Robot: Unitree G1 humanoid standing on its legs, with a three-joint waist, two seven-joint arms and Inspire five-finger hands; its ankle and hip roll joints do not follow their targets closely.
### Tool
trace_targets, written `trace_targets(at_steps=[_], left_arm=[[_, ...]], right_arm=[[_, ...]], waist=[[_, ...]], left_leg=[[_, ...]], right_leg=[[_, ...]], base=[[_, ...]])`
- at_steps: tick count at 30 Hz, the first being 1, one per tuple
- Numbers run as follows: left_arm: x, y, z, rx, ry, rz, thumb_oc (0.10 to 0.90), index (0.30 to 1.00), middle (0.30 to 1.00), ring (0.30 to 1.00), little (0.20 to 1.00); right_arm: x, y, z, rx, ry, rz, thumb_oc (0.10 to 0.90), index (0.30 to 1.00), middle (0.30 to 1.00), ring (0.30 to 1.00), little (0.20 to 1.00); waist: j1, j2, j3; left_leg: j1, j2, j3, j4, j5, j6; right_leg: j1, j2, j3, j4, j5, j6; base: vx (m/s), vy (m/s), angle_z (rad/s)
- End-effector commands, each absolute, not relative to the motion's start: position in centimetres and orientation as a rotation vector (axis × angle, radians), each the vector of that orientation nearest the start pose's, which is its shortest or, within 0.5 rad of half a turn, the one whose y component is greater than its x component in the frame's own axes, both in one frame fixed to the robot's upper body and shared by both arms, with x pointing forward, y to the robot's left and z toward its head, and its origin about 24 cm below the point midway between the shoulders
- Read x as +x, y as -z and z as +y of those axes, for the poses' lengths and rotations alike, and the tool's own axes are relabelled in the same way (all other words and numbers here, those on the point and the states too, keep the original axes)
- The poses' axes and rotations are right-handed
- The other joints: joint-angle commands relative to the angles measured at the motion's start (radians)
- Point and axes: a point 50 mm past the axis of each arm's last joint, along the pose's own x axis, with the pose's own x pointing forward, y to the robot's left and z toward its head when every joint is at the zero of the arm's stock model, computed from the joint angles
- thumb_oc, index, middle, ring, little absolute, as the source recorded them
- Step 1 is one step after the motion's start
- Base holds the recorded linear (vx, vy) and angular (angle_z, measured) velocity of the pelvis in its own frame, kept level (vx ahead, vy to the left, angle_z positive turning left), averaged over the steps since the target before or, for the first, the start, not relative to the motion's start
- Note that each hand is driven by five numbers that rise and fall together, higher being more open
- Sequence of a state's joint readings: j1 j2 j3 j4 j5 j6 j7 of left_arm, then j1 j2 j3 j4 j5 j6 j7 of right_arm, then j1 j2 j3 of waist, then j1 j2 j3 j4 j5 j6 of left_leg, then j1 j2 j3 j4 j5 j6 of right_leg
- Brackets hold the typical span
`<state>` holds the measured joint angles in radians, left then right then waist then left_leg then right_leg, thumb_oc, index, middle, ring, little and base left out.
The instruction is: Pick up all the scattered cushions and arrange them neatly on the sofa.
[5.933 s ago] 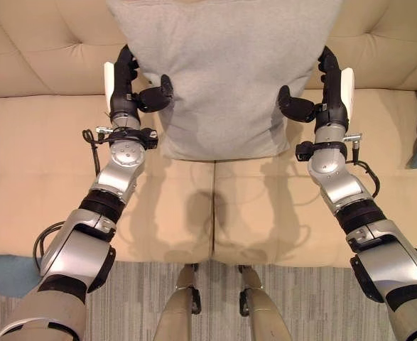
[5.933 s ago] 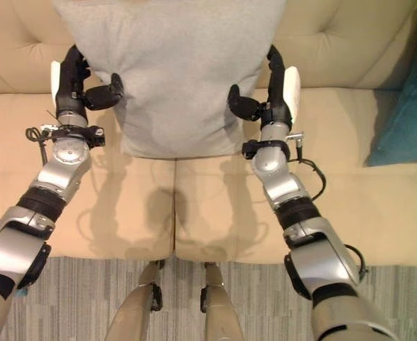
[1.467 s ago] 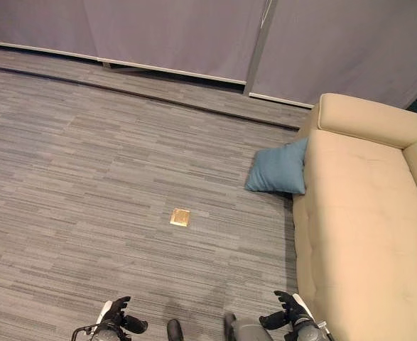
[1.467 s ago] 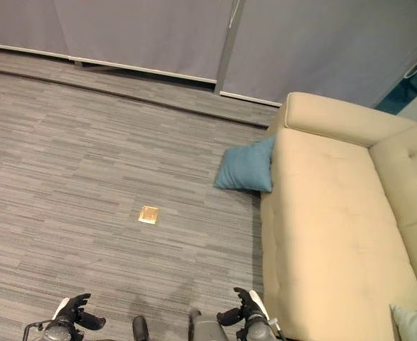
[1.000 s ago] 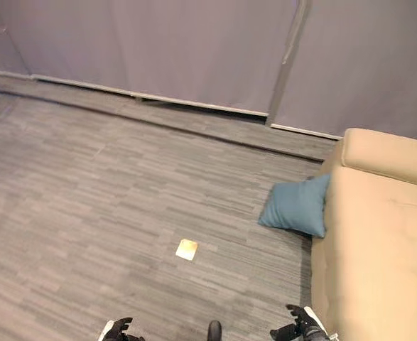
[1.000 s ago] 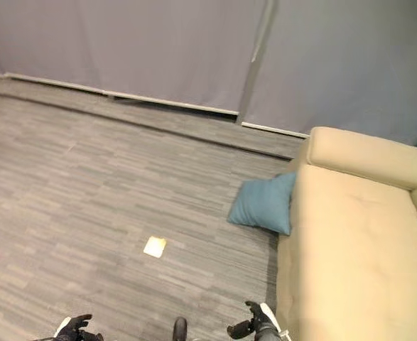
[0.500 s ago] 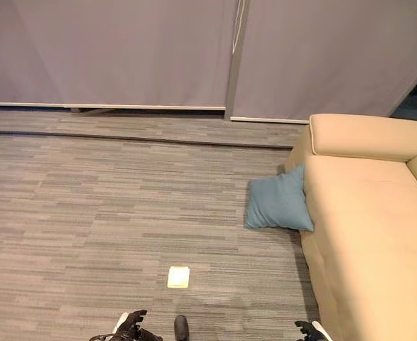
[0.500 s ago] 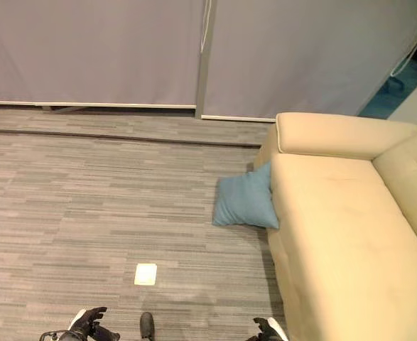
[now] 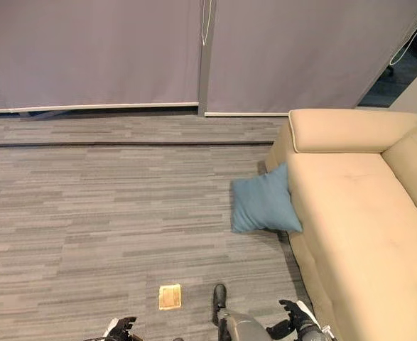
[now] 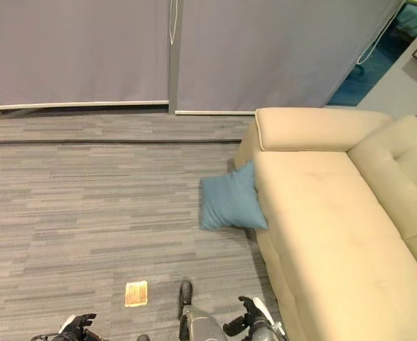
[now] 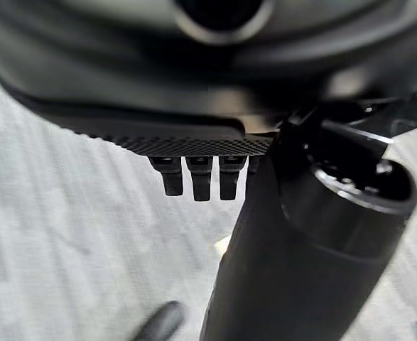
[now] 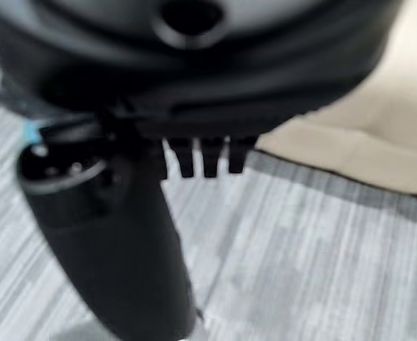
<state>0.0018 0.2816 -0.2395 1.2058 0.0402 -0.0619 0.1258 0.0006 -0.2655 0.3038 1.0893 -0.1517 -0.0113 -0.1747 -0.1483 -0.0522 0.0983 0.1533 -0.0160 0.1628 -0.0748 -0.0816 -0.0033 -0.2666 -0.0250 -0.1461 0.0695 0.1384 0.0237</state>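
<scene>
At the bottom left of the frame the left hand [image 9: 121, 329] hangs low with fingers loosely out, holding nothing. A small tan plate [image 9: 170, 296] is set in the floor [image 9: 87, 213] just beyond. Mid-frame, the blue cushion [image 9: 261, 202] leans on the sofa [image 9: 364, 213] front, near its arm. It looks light and soft; take it by both side edges. Wide bare floor lies left of it. The right hand [image 9: 297, 326], bottom right, is likewise slack and empty.
</scene>
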Motion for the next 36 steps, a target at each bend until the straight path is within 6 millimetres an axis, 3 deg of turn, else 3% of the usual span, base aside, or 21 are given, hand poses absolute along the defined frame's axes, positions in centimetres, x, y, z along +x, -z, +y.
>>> trace_targets(at_steps=[1, 2, 4, 8, 10, 12, 13, 14, 15, 20, 23, 25, 28, 30, 31, 32, 34, 36], left_arm=[[10.7, 14.8, 25.6, 0.546, -0.047, 1.084, 0.800, 0.900, 0.900, 0.900, 0.900], [11.0, 14.7, 25.7, 0.539, -0.052, 1.070, 0.800, 0.900, 0.900, 0.900, 0.900], [11.5, 14.4, 25.8, 0.530, -0.072, 1.053, 0.800, 0.900, 0.900, 0.900, 0.900], [11.4, 14.4, 26.0, 0.510, -0.094, 1.058, 0.800, 0.900, 0.900, 0.900, 0.900], [11.0, 14.5, 26.1, 0.503, -0.099, 1.071, 0.800, 0.900, 0.900, 0.900, 0.900], [10.6, 14.6, 26.2, 0.504, -0.102, 1.090, 0.800, 0.900, 0.900, 0.900, 0.900], [10.2, 14.8, 26.3, 0.503, -0.107, 1.105, 0.800, 0.900, 0.900, 0.900, 0.900], [10.2, 14.8, 26.2, 0.503, -0.107, 1.104, 0.800, 0.900, 0.900, 0.900, 0.900], [9.8, 14.9, 26.2, 0.504, -0.105, 1.120, 0.800, 0.900, 0.900, 0.900, 0.900], [9.6, 15.0, 26.2, 0.518, -0.095, 1.134, 0.800, 0.900, 0.900, 0.900, 0.900], [10.2, 14.6, 26.8, 0.502, -0.141, 1.116, 0.800, 0.900, 0.900, 0.900, 0.900], [10.5, 14.5, 27.1, 0.497, -0.156, 1.108, 0.800, 0.900, 0.900, 0.900, 0.900], [11.1, 14.2, 27.4, 0.497, -0.159, 1.086, 0.800, 0.900, 0.900, 0.900, 0.900], [11.3, 14.1, 27.4, 0.507, -0.148, 1.081, 0.800, 0.900, 0.900, 0.900, 0.900], [11.6, 14.0, 27.5, 0.521, -0.139, 1.082, 0.800, 0.900, 0.900, 0.900, 0.900], [11.6, 14.0, 27.5, 0.523, -0.135, 1.084, 0.800, 0.900, 0.900, 0.900, 0.900], [11.9, 14.0, 27.3, 0.526, -0.122, 1.077, 0.800, 0.900, 0.900, 0.900, 0.900], [11.9, 14.1, 27.2, 0.528, -0.114, 1.079, 0.800, 0.900, 0.900, 0.900, 0.900]], right_arm=[[13.9, 13.7, -24.7, -0.690, -0.007, 0.967, 0.800, 0.900, 0.900, 0.900, 0.900], [13.8, 13.7, -24.9, -0.699, -0.006, 0.974, 0.800, 0.900, 0.900, 0.900, 0.900], [14.0, 13.6, -25.2, -0.697, 0.009, 0.974, 0.800, 0.900, 0.900, 0.900, 0.900], [13.5, 13.8, -25.3, -0.691, 0.012, 1.000, 0.800, 0.900, 0.900, 0.900, 0.900], [13.4, 13.8, -25.4, -0.693, 0.016, 1.010, 0.800, 0.900, 0.900, 0.900, 0.900], [13.2, 13.9, -25.5, -0.698, 0.017, 1.021, 0.800, 0.900, 0.900, 0.900, 0.900], [13.1, 13.9, -25.6, -0.700, 0.020, 1.023, 0.800, 0.900, 0.900, 0.900, 0.900], [13.2, 13.9, -25.6, -0.704, 0.024, 1.020, 0.800, 0.900, 0.900, 0.900, 0.900], [13.3, 13.9, -25.7, -0.705, 0.024, 1.020, 0.800, 0.900, 0.900, 0.900, 0.900], [13.5, 14.0, -24.9, -0.691, 0.012, 1.010, 0.800, 0.900, 0.900, 0.900, 0.900], [14.6, 13.8, -24.2, -0.674, 0.005, 0.980, 0.800, 0.900, 0.900, 0.900, 0.900], [14.9, 13.7, -24.0, -0.668, 0.005, 0.971, 0.800, 0.900, 0.900, 0.900, 0.900], [14.8, 13.9, -23.5, -0.638, 0.001, 0.969, 0.800, 0.900, 0.900, 0.900, 0.900], [14.6, 14.0, -23.6, -0.640, 0.002, 0.980, 0.800, 0.900, 0.900, 0.900, 0.900], [14.4, 14.1, -23.7, -0.656, -0.005, 0.995, 0.800, 0.900, 0.900, 0.900, 0.900], [14.3, 14.1, -23.8, -0.661, -0.008, 1.002, 0.800, 0.900, 0.900, 0.900, 0.900], [14.1, 14.2, -23.8, -0.675, -0.015, 1.008, 0.800, 0.900, 0.900, 0.900, 0.900], [14.0, 14.2, -23.9, -0.680, -0.021, 1.012, 0.800, 0.900, 0.900, 0.900, 0.900]], waist=[[-0.019, -0.011, -0.025], [-0.013, -0.020, -0.019], [-0.001, -0.046, -0.013], [0.023, -0.068, -0.007], [0.037, -0.071, -0.004], [0.045, -0.066, -0.009], [0.060, -0.049, -0.009], [0.067, -0.043, -0.004], [0.068, -0.034, -0.008], [0.073, -0.031, -0.024], [0.074, -0.035, -0.012], [0.074, -0.032, -0.007], [0.057, -0.019, -0.008], [0.041, -0.015, -0.013], [0.018, -0.018, -0.008], [0.009, -0.023, -0.009], [-0.002, -0.024, -0.006], [-0.008, -0.021, -0.006]], left_leg=[[-0.084, 0.005, 0.000, 0.302, -0.022, -0.104], [-0.134, 0.016, 0.001, 0.416, 0.015, -0.123], [-0.210, 0.022, 0.015, 0.552, 0.047, -0.127], [-0.292, 0.063, 0.052, 0.590, 0.014, -0.098], [-0.316, 0.072, 0.049, 0.511, -0.023, -0.081], [-0.321, 0.066, 0.026, 0.364, -0.014, -0.075], [-0.339, 0.061, -0.028, 0.209, 0.060, -0.091], [-0.355, 0.063, -0.051, 0.172, 0.097, -0.099], [-0.345, 0.062, -0.060, 0.132, 0.097, -0.096], [-0.297, 0.031, -0.050, 0.101, 0.084, -0.062], [-0.260, 0.020, -0.022, 0.091, 0.062, -0.028], [-0.247, 0.022, -0.013, 0.087, 0.059, -0.021], [-0.182, 0.020, 0.012, 0.067, 0.030, -0.011], [-0.152, 0.012, 0.022, 0.057, 0.008, -0.011], [-0.110, -0.008, 0.040, 0.062, -0.034, -0.010], [-0.097, -0.017, 0.047, 0.065, -0.044, -0.012], [-0.073, -0.023, 0.057, 0.072, -0.064, -0.014], [-0.065, -0.023, 0.060, 0.077, -0.071, -0.014]], right_leg=[[0.116, 0.011, 0.013, -0.040, -0.099, 0.091], [0.141, 0.006, 0.016, -0.051, -0.105, 0.078], [0.174, -0.012, 0.025, -0.067, -0.112, 0.063], [0.216, -0.025, 0.039, -0.082, -0.133, 0.058], [0.242, -0.026, 0.055, -0.097, -0.149, 0.068], [0.258, -0.028, 0.069, -0.107, -0.166, 0.079], [0.279, -0.016, 0.088, -0.115, -0.181, 0.085], [0.291, -0.012, 0.099, -0.116, -0.189, 0.086], [0.294, -0.007, 0.109, -0.112, -0.199, 0.086], [0.282, -0.041, 0.138, -0.016, -0.211, 0.106], [0.202, -0.058, 0.150, 0.161, -0.143, 0.136], [0.174, -0.061, 0.149, 0.216, -0.126, 0.141], [0.110, -0.073, 0.091, 0.260, -0.114, 0.132], [0.081, -0.058, 0.055, 0.201, -0.134, 0.126], [0.025, -0.055, -0.052, 0.072, -0.103, 0.134], [0.013, -0.048, -0.079, 0.024, -0.091, 0.144], [-0.004, -0.041, -0.137, -0.019, -0.072, 0.154], [-0.007, -0.040, -0.153, -0.018, -0.072, 0.153]], base=[[0.25, -0.087, 0.38], [0.17, -0.085, 0.18], [0.16, -0.066, -0.04], [0.15, -0.006, -0.27], [0.21, 0.056, -0.07], [0.29, 0.144, -0.13], [0.34, 0.195, -0.19], [0.34, 0.206, -0.22], [0.26, 0.176, -0.22], [0.21, 0.191, -0.41], [0.12, 0.131, -0.49], [0.09, 0.087, -0.39], [0.25, 0.151, -0.12], [0.38, 0.112, -0.69], [0.41, 0.082, -0.51], [0.42, 0.078, -0.41], [0.21, 0.017, -0.49], [0.17, -0.013, -0.22]])
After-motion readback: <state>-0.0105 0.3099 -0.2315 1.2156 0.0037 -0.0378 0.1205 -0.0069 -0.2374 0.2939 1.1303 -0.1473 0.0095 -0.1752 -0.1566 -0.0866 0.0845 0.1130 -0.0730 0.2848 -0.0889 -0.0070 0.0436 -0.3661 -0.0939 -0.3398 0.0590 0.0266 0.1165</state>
